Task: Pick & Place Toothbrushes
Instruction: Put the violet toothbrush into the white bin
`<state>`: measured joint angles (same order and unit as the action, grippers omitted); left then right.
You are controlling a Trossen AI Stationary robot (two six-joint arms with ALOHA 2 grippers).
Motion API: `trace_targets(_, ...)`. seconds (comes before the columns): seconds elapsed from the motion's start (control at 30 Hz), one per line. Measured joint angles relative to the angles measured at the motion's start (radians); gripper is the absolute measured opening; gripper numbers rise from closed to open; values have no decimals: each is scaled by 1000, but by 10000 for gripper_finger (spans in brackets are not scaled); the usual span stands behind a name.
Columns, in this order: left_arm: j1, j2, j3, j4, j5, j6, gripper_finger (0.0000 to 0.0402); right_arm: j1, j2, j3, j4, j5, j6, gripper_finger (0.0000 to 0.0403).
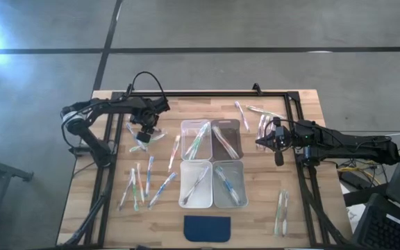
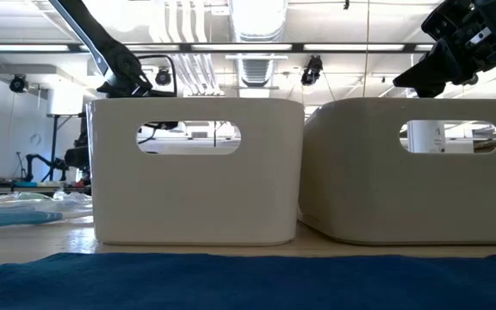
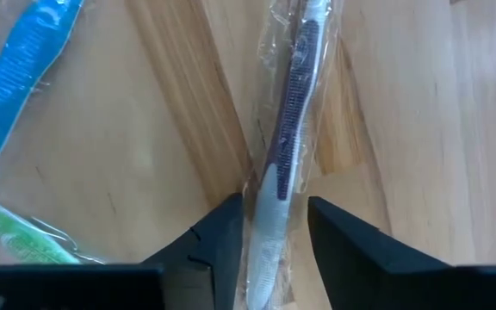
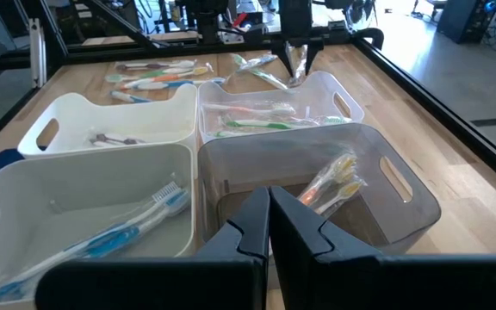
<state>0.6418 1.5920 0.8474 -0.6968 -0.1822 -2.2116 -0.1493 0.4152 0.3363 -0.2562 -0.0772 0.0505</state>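
The left gripper (image 1: 144,133) is low over the table in the left-middle of the high view, above a small group of toothbrushes (image 1: 141,142) to the left of the four bins (image 1: 212,164). In the left wrist view, one wrapped toothbrush with a dark handle (image 3: 287,146) runs between its two fingers (image 3: 222,241). The fingers stand a little apart on both sides of it and I cannot tell if they already press it.

I think this step is the pick. To do it well, the fingers should close across the handle, not only on the loose wrapper, and lift straight up so the blue toothbrush (image 3: 24,60) nearby is not pulled along.

The right gripper (image 1: 278,144) waits closed and empty at the right of the bins. More toothbrushes lie in the bins and around them on the table.
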Motion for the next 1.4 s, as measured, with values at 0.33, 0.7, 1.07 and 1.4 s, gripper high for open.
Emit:
trace_targets(0.33,-7,1,-2,28,-25,15,23,0,0,0,0,0,0,8)
trace_targets(0.7,-71,-3,84,105,-238,183,21,0,0,0,0,0,0,8)
trace_targets(1.07,-200,-3,208,110,-532,383,21,0,0,0,0,0,0,8)
trace_targets(1.4,-356,-7,213,182,-878,547,21,0,0,0,0,0,-1,8)
